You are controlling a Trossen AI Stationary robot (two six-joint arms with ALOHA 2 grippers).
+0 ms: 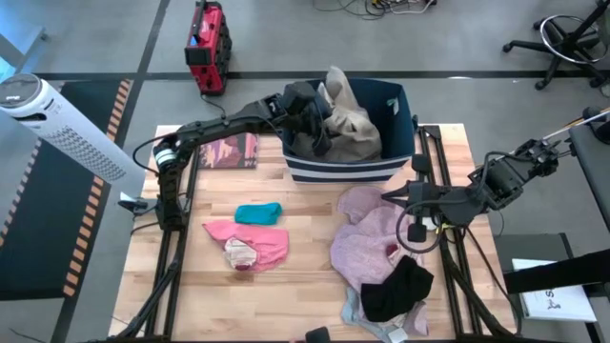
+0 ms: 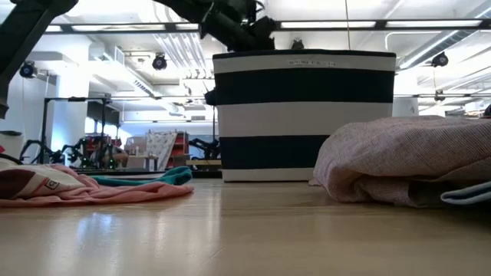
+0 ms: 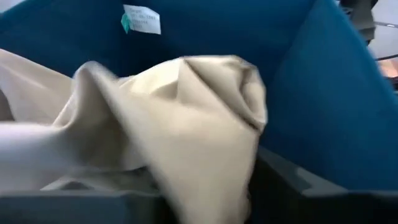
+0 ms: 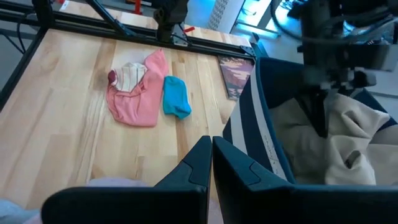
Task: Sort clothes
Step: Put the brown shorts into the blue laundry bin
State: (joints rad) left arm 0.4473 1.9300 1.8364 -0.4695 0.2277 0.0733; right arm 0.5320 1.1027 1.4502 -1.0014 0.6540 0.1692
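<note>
Nearest the low camera: the large mauve-pink garment (image 2: 399,157) is heaped on the wooden table (image 1: 305,276), on my right arm's side.
Black piece: I see it (image 1: 396,286) lying on the mauve heap's near end, over a grey piece (image 1: 355,310).
Pink garment: it lies flat (image 1: 250,243) on the left half of the table, touching a folded striped maroon bit.
Teal piece: small (image 1: 258,213), just beside the pink one, toward the bin.
Bin: navy-and-white striped (image 2: 303,115), at the table's far edge; the beige garment (image 1: 348,124) is bunched inside.
Left gripper: over the bin (image 1: 307,112), close above the beige cloth; its fingers are partly open; I cannot tell whether they are moving.
Right gripper: fingers together (image 4: 211,155), holding nothing, above the mauve garment.
Booklet: dark red (image 1: 230,151), flat beside the bin.
</note>
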